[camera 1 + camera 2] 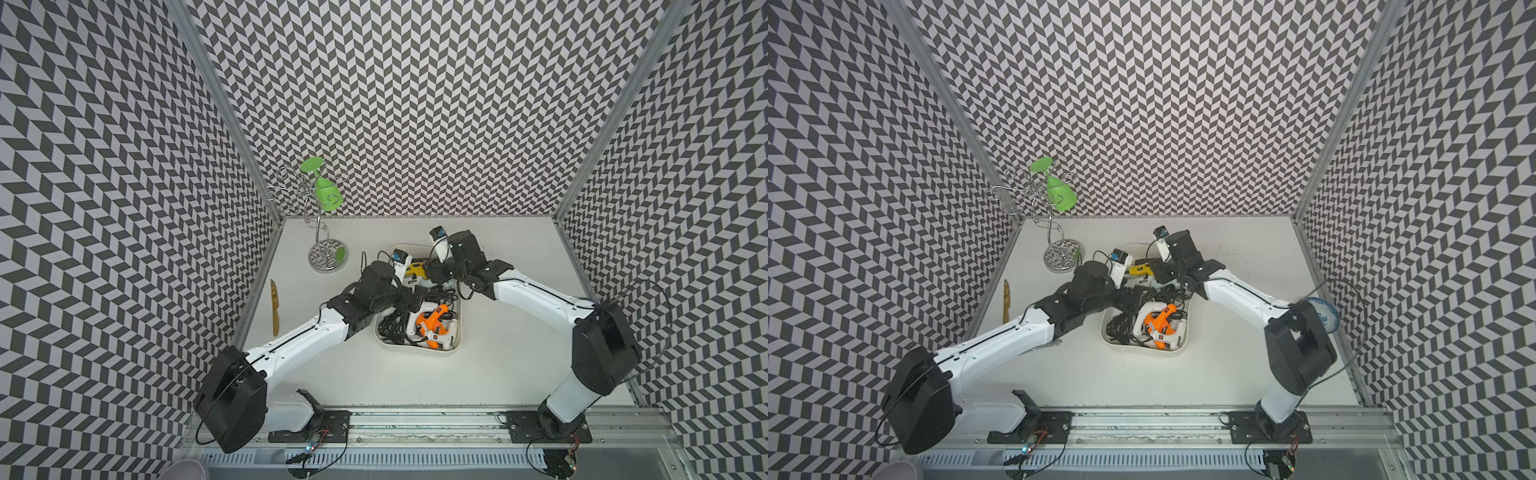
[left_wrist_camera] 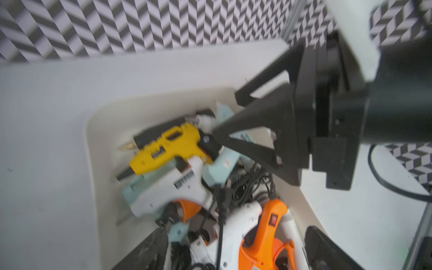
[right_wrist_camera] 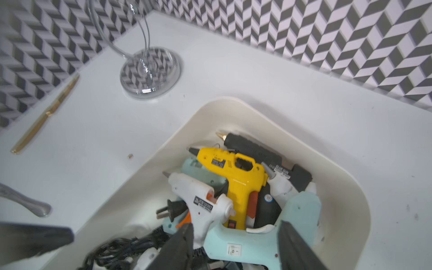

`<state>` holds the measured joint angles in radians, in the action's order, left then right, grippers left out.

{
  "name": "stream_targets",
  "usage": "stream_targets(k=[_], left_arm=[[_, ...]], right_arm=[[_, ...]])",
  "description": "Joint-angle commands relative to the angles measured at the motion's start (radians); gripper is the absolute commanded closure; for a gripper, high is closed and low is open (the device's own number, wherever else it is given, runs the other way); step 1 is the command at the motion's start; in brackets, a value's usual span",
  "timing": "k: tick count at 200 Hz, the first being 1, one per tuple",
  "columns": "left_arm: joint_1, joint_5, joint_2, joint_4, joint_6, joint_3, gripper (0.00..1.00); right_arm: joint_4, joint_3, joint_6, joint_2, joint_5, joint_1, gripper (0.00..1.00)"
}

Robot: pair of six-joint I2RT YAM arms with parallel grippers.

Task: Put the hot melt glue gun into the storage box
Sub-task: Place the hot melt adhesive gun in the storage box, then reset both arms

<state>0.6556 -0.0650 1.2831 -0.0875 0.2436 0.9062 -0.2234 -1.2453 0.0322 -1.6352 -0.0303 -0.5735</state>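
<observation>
The cream-white storage box [image 1: 415, 352] sits mid-table and holds several hot melt glue guns among tangled black cords: a yellow one [image 3: 233, 168], a white one [image 3: 198, 196], a light-blue one [image 3: 257, 243], a black one [image 3: 257, 149] and an orange one [image 2: 266, 231]. My right gripper [image 3: 236, 250] hangs over the box's far end. It is open, with its fingers on either side of the light-blue gun and a gap showing. Over the box's left side my left gripper [image 2: 238, 254] is open wide above the orange and white guns and holds nothing.
A wire glass rack [image 1: 328, 255] with a green goblet [image 1: 326, 193] stands at the back left. A thin yellowish stick [image 1: 274, 307] lies by the left wall. A blue-patterned bowl [image 1: 1323, 313] shows behind the right arm. A metal handle [image 3: 25, 202] lies near the box.
</observation>
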Motion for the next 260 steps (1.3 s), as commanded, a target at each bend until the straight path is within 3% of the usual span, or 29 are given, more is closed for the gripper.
stream_targets(k=[1,12,43,74,99,147,161,185,200,215,221,238,248,260], left_arm=[[-0.083,-0.006,-0.081,0.084,-0.061,0.020,0.01],[-0.137,-0.001,-0.110,0.115,-0.070,0.011,0.01],[-0.336,0.059,-0.180,0.219,-0.103,-0.079,0.00],[-0.526,0.223,-0.244,0.411,-0.115,-0.288,0.00],[-0.601,0.263,-0.230,0.576,-0.192,-0.433,0.01],[-0.647,0.207,-0.045,0.905,-0.175,-0.593,0.01],[-0.647,0.168,-0.017,1.051,-0.220,-0.650,0.01],[-0.649,0.142,0.096,1.212,-0.240,-0.670,0.00],[-0.642,0.096,0.158,1.259,-0.248,-0.662,0.01],[-0.628,0.093,0.254,1.405,-0.269,-0.690,0.01],[-0.620,0.109,0.287,1.471,-0.283,-0.701,0.01],[-0.620,0.094,0.249,1.299,-0.273,-0.650,0.00],[-0.630,0.079,0.281,1.353,-0.274,-0.650,0.01],[-0.646,0.054,0.264,1.259,-0.255,-0.621,0.00]], right_arm=[[0.099,0.017,-0.018,0.092,0.039,0.052,0.23],[0.132,0.052,-0.003,0.124,0.128,0.084,0.00],[0.248,0.222,0.056,0.201,0.386,0.246,0.01],[0.475,0.505,0.107,0.267,0.465,0.455,0.01],[0.613,0.637,0.101,0.263,0.381,0.567,0.01],[1.037,0.789,0.016,0.139,0.270,0.581,0.00],[0.992,0.773,-0.024,0.143,0.176,0.582,0.01],[1.080,0.823,-0.054,0.167,0.014,0.583,0.01],[1.324,0.940,-0.067,0.164,-0.092,0.582,0.01],[1.662,1.062,-0.072,0.058,-0.132,0.574,0.01],[1.683,1.071,-0.071,0.057,-0.133,0.576,0.01],[1.434,0.982,-0.090,0.112,-0.134,0.577,0.01],[1.474,0.982,-0.081,0.088,-0.148,0.584,0.01],[1.539,0.999,-0.076,0.071,-0.160,0.589,0.01]])
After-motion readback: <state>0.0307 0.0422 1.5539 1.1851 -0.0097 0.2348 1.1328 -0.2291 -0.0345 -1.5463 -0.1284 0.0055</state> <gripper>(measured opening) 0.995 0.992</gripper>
